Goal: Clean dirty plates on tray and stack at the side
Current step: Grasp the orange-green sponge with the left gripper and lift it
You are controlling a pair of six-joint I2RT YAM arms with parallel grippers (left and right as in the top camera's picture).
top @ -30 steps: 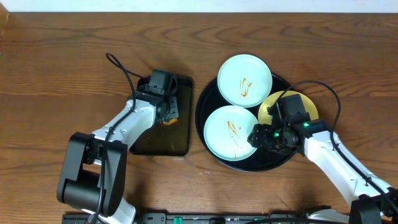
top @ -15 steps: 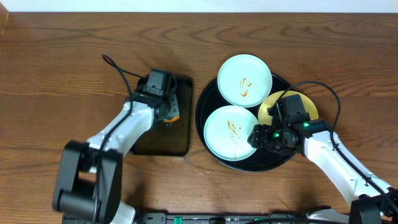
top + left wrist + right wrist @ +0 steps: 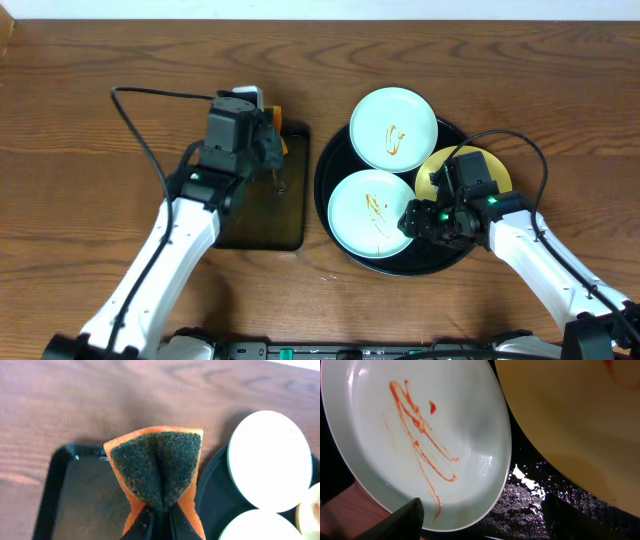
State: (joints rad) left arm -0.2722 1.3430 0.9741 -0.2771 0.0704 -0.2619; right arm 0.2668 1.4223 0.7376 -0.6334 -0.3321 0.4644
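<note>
Overhead and wrist views of the wooden counter (image 3: 100,80). The left arm reaches from the near left edge diagonally far and right; its left gripper (image 3: 159,521) has the jaws clenched on a folded orange sponge with a dark green scouring face (image 3: 157,467), held over the far right corner of a rectangular black tray (image 3: 255,225). The right arm enters from the near right corner, with its wrist over the yellow round plate (image 3: 432,178). The right gripper (image 3: 487,520) has its jaws released and spread wide, with the right rim of the near mint-white plate (image 3: 372,212) between them. All three plates lie flat, face up, on the round glossy black tray (image 3: 335,150). The far mint-white plate (image 3: 393,129) and the near one line up far to near, and the yellow plate sits to their right. Being round, they have no long axis. Orange-brown sauce streaks on both mint-white plates run roughly far to near.
</note>
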